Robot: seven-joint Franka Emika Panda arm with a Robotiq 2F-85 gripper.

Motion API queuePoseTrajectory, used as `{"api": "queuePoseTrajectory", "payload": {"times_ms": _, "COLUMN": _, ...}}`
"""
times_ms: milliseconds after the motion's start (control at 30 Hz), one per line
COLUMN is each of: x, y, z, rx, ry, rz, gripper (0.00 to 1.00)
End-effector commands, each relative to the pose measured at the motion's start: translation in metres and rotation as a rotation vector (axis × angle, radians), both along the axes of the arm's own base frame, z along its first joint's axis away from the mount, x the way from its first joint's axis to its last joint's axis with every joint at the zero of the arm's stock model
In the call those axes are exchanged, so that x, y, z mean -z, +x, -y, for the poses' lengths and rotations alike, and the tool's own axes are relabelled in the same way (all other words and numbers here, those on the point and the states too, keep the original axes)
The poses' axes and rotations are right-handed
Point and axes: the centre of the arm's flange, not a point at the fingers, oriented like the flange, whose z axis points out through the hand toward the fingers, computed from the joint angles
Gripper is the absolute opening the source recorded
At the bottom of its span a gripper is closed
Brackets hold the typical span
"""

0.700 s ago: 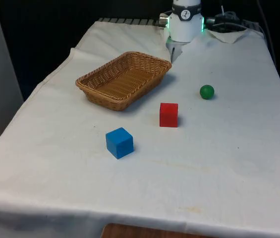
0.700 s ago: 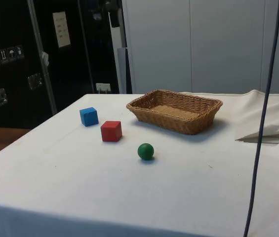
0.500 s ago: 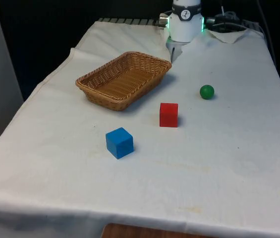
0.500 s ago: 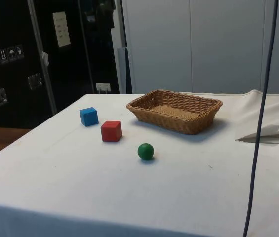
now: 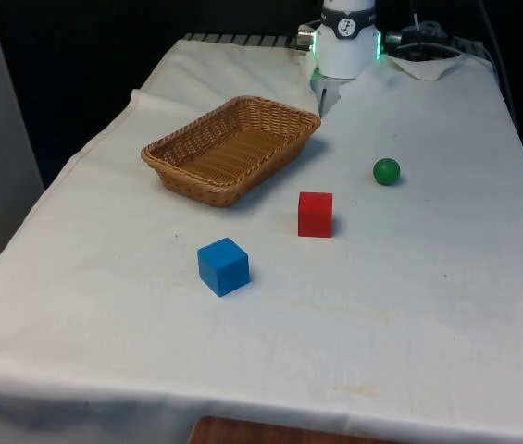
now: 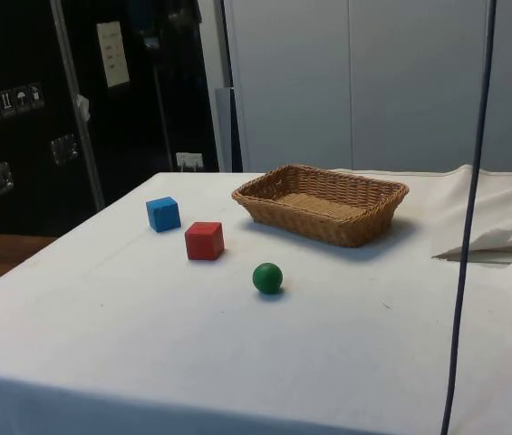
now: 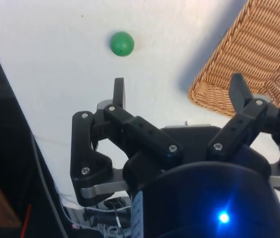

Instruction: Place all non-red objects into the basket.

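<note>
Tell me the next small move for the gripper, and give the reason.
Probably move the open gripper over the green ball and lower it. The basket holds nothing yet, and the ball and the blue cube lie on the cloth. The ball shows just ahead of the fingers in the wrist view, so it looks the nearer pick. The red cube stays.

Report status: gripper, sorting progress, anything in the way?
Gripper open, holding nothing. Basket holds nothing yet; blue cube and green ball on the cloth, untouched. Red cube sits between them, apart from both.
</note>
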Motion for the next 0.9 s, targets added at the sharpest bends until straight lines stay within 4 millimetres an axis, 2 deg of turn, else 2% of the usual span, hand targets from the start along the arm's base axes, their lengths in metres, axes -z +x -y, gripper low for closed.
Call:
{"api": "queuePoseTrajectory", "payload": {"times_ms": 0, "x": 0.002, "y": 0.002, "z": 0.000, "rx": 0.011, "ry": -0.006, "rz": 0.004, "gripper": 1.00}}
{"api": "queuePoseTrajectory", "payload": {"times_ms": 533, "x": 0.020, "y": 0.016, "z": 0.001, "rx": 0.054, "ry": -0.040, "rz": 0.045, "gripper": 1.00}}
{"api": "queuePoseTrajectory", "payload": {"times_ms": 733, "x": 0.038, "y": 0.029, "z": 0.001, "rx": 0.077, "ry": -0.059, "rz": 0.075, "gripper": 1.00}}
{"api": "queuePoseTrajectory", "payload": {"times_ms": 867, "x": 0.044, "y": 0.031, "z": 0.002, "rx": 0.081, "ry": -0.056, "rz": 0.078, "gripper": 1.00}}
